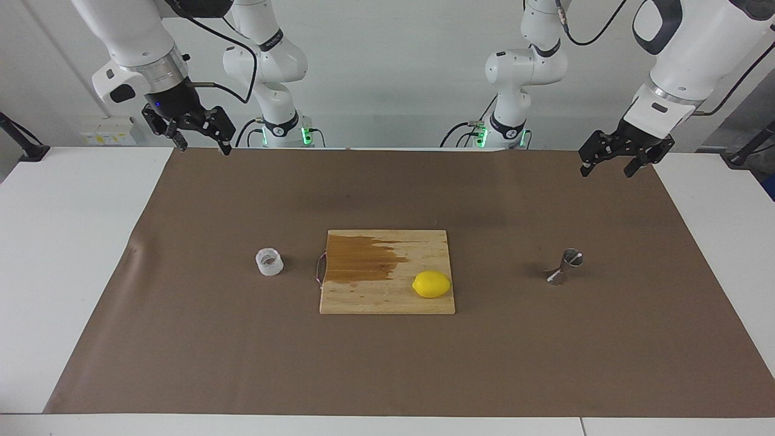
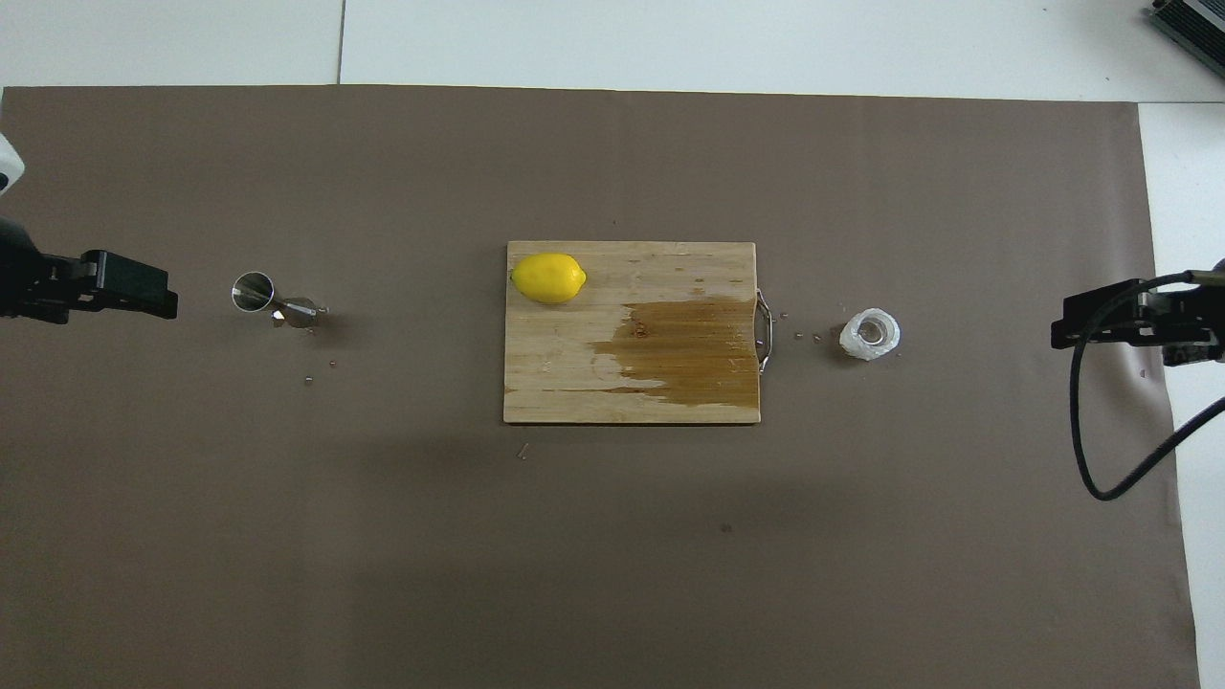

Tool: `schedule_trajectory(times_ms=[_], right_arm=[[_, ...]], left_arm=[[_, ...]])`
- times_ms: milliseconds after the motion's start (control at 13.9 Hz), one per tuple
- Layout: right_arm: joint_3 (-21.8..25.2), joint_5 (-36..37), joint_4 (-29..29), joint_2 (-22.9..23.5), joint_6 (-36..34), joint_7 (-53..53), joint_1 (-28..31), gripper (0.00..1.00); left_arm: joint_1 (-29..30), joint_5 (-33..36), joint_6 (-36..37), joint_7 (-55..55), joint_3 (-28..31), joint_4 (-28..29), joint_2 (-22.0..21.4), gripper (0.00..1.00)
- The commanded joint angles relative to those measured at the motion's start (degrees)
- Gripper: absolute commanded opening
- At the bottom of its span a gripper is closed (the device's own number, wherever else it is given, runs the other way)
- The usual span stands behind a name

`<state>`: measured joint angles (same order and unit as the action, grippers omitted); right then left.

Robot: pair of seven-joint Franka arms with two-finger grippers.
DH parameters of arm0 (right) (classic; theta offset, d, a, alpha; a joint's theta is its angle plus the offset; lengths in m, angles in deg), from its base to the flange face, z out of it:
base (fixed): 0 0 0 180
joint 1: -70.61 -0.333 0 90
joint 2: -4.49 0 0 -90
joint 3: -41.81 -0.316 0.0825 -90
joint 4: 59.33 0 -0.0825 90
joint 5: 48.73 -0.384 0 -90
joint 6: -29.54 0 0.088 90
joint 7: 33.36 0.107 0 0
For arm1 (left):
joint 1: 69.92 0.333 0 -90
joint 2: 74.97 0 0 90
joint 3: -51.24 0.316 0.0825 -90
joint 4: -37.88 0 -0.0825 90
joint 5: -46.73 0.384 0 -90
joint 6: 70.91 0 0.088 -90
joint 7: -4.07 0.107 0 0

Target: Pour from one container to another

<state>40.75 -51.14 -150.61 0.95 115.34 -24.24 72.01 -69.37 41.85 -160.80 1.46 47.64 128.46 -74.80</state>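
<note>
Both arms wait, raised over the edge of the brown mat nearest the robots.

The right end effector (image 1: 197, 134) is spread and empty, over the right arm's end of the desk (image 1: 72, 242). The clear cup (image 1: 269, 262) is squat, translucent and round-rimmed, and stands beside the handle of the wooden board (image 1: 387, 297). Risk: a smooth wall may slip or crush.

The board's wet stain and the rounded lemon (image 1: 432, 284) suggest rolling or spilling hazards.

The steel jigger (image 1: 564, 266) is hourglass-shaped and leans or lies tipped; pouring into it likely fails unless it is righted.

The left end effector (image 1: 608, 159) is spread and empty.
</note>
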Motion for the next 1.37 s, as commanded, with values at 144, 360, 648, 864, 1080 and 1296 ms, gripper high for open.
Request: schedule_trajectory(times_ms=[144, 360, 648, 864, 1080, 1296], right_arm=[[-0.53, -1.28, 0.23, -0.25, -0.1, 0.81, 0.8, 1.0], [-0.53, -1.28, 0.31, -0.25, -0.1, 0.81, 0.88, 1.0], [-0.53, -1.28, 0.23, -0.25, -0.1, 0.81, 0.88, 1.0], [-0.53, -1.19, 0.23, -0.25, -0.1, 0.81, 0.8, 1.0], [-0.53, -1.28, 0.31, -0.86, -0.1, 0.81, 0.88, 1.0], [-0.53, -1.19, 0.31, -1.12, -0.19, 0.81, 0.8, 1.0]], left_arm=[[4.62, -7.94, 3.83, -8.71, 0.08, 0.21, 5.26, 1.0], [6.73, -11.46, 5.42, -13.44, 0.08, -0.06, 9.83, 1.0], [8.4, -19.46, 5.69, -29.8, -0.09, 3.36, 10.37, 1.0], [10.6, -20.69, 6.91, -30.43, -0.35, 1.44, 15.98, 1.0], [14.72, -23.07, 12.27, -36.66, -3.24, -5.14, 23.54, 1.0], [22.1, -24.73, 13.77, -39.31, -10.27, -8.15, 28.99, 1.0]])
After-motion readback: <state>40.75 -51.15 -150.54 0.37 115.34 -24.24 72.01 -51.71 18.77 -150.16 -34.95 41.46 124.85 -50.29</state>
